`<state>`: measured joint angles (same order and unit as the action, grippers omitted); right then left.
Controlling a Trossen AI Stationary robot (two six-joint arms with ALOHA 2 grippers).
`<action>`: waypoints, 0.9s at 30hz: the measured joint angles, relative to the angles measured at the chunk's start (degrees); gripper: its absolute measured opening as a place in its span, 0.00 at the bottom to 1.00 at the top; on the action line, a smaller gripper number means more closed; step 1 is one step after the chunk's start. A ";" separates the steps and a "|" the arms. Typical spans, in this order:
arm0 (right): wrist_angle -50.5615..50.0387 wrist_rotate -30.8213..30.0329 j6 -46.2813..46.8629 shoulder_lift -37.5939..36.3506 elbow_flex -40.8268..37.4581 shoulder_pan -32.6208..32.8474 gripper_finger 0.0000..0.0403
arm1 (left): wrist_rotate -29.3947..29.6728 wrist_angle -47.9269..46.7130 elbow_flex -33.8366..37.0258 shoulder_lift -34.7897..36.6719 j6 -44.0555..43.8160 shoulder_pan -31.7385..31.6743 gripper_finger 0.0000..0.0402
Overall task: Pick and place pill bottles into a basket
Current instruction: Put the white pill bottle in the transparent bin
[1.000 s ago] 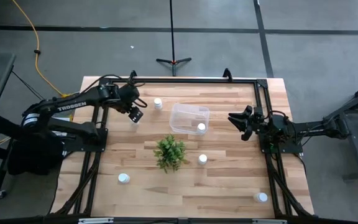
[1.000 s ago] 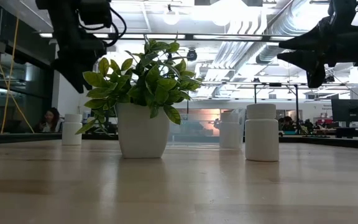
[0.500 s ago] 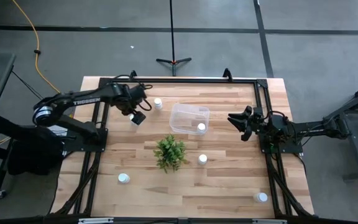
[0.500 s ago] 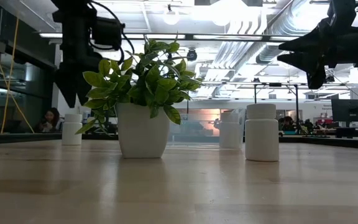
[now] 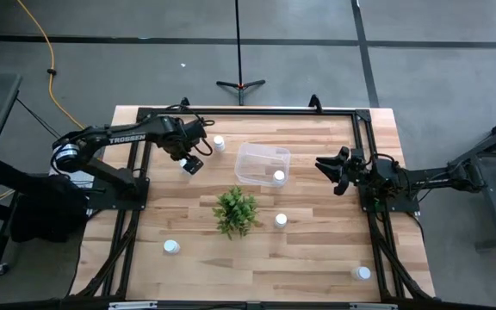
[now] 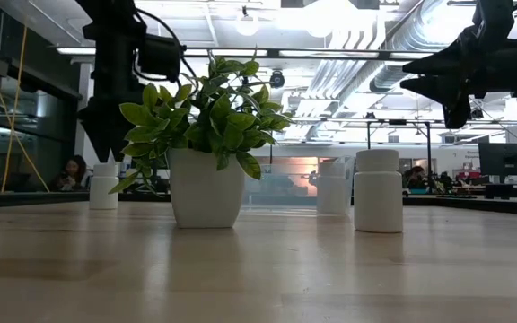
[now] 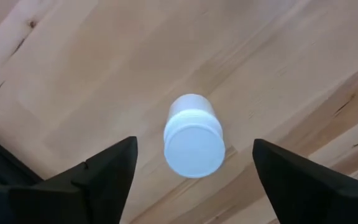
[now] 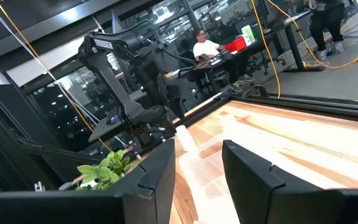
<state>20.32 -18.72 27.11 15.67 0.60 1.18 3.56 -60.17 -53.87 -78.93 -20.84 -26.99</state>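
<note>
Directly below your left gripper [image 7: 192, 180], whose fingers are spread wide, a white pill bottle [image 7: 193, 137] stands upright between them, untouched, while the clear basket [image 5: 263, 162] sits well apart toward the right gripper [image 5: 327, 170].

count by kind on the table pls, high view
Pill bottles: 6, one inside the basket, five loose
Basket: 1
Plant: 1
Total: 8
</note>
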 joint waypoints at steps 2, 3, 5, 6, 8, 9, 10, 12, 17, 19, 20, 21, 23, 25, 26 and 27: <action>0.00 0.00 -0.02 0.01 0.01 0.00 0.31 | -0.01 -0.02 0.00 -0.99 0.06 0.01 0.91; 0.00 0.00 -0.02 0.01 0.01 -0.01 0.31 | -0.05 -0.07 0.00 -1.61 0.49 0.01 0.91; 0.00 0.00 0.02 0.00 0.01 -0.01 0.31 | -0.29 -0.25 0.00 -2.68 1.56 0.01 0.93; 0.00 0.00 0.02 -0.01 -0.01 -0.01 0.31 | -0.29 -0.47 0.00 -3.10 1.72 0.01 0.93; 0.00 0.00 0.02 -0.01 0.01 -0.01 0.31 | -0.28 -0.83 0.00 -3.81 2.12 0.01 0.94; 0.00 0.00 0.07 -0.01 0.01 -0.01 0.31 | -0.24 -1.03 0.00 -4.00 2.16 0.01 0.94; 0.00 0.00 0.07 0.01 0.01 0.00 0.31 | -0.23 -1.08 0.00 -4.15 2.16 0.01 0.94; 0.00 0.00 0.04 0.01 0.01 -0.01 0.31 | -0.23 -1.00 0.00 -4.25 2.40 0.01 0.94; 0.00 0.00 -0.02 -0.01 0.01 -0.01 0.31 | -0.18 -0.50 0.00 -4.25 4.08 0.01 0.92; -0.01 0.00 0.02 0.00 0.01 -0.01 0.31 | -0.18 -0.65 0.00 -4.25 4.14 0.01 0.91; 0.00 0.00 0.04 -0.01 0.01 -0.01 0.31 | -0.18 -0.71 0.00 -4.25 4.56 0.01 0.90; -0.02 0.00 0.00 0.00 0.01 -0.01 0.31 | -0.23 -0.89 0.00 -4.25 5.41 0.01 0.90; -0.02 0.00 -0.04 -0.01 0.01 -0.01 0.31 | -0.29 -1.17 0.02 -4.25 7.27 0.01 0.89; -0.02 0.00 -0.04 0.01 -0.02 -0.01 0.31 | -0.26 -0.76 0.02 -4.25 8.48 0.01 0.88; -0.02 0.00 -0.04 0.01 -0.01 -0.01 0.31 | -0.21 -0.57 0.02 -4.25 8.77 0.01 0.87; -0.02 0.00 -0.06 -0.01 0.01 -0.01 0.31 | -0.21 -0.50 0.02 -4.25 8.94 0.01 0.87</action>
<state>20.29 -18.72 27.05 15.67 0.60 1.17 3.36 -60.68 -53.84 -83.18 -11.90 -26.98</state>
